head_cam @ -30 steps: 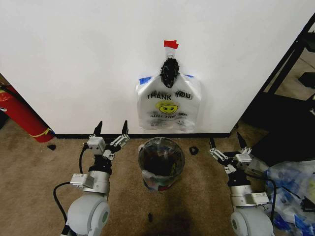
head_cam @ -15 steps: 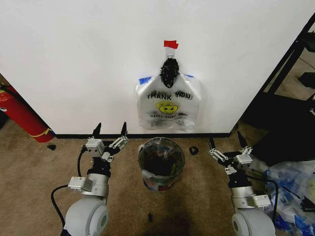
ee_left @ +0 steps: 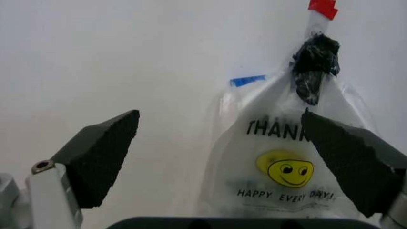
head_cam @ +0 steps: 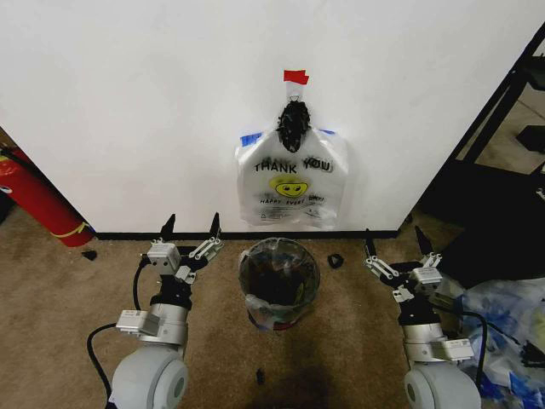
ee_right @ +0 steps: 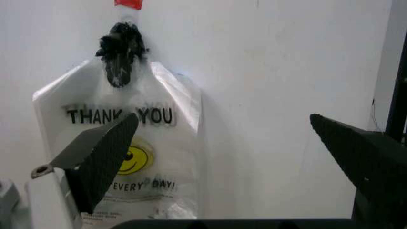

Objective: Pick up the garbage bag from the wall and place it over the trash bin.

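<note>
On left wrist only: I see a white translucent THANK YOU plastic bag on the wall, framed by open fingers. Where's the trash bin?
Observer: The small round black mesh trash bin with a red base stands on the carpet, directly below the white THANK YOU plastic bag hanging on the plain white wall.
Operator: Right arm?
Observer: The right gripper is open, high above the carpet on the bin's right, apart from both bag and bin.
Operator: Left arm relative to the bin?
Observer: The left gripper sits on the bin's left, high above the carpet, touching nothing.
</note>
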Robot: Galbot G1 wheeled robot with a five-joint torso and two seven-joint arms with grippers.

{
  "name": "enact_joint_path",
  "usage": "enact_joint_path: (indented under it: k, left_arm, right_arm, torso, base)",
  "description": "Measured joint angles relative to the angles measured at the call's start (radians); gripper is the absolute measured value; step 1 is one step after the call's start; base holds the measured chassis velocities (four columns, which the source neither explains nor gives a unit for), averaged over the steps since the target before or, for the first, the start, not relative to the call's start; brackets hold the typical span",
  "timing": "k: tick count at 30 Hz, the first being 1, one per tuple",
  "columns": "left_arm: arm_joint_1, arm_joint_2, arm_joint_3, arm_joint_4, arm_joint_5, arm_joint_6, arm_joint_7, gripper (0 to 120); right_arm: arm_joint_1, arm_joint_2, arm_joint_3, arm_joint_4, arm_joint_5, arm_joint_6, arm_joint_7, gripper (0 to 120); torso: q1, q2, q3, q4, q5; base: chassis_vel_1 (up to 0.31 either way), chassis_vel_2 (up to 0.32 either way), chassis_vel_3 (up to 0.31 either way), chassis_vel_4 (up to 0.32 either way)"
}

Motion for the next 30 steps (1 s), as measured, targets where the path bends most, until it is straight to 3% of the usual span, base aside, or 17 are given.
enact_joint_path:
  k: [30]
  left_arm:
    - [0.033,-0.002,-0.010,-0.013,-0.005,-0.007,-0.011,100]
  right_arm:
    - [0.000,0.007,-0.017,0.008,0.001,0.033,-0.004,100]
  torso:
    - [0.000,0.000,0.000,0.0000,-0.0001]
  base:
    - [0.000,0.000,0.000,0.000]
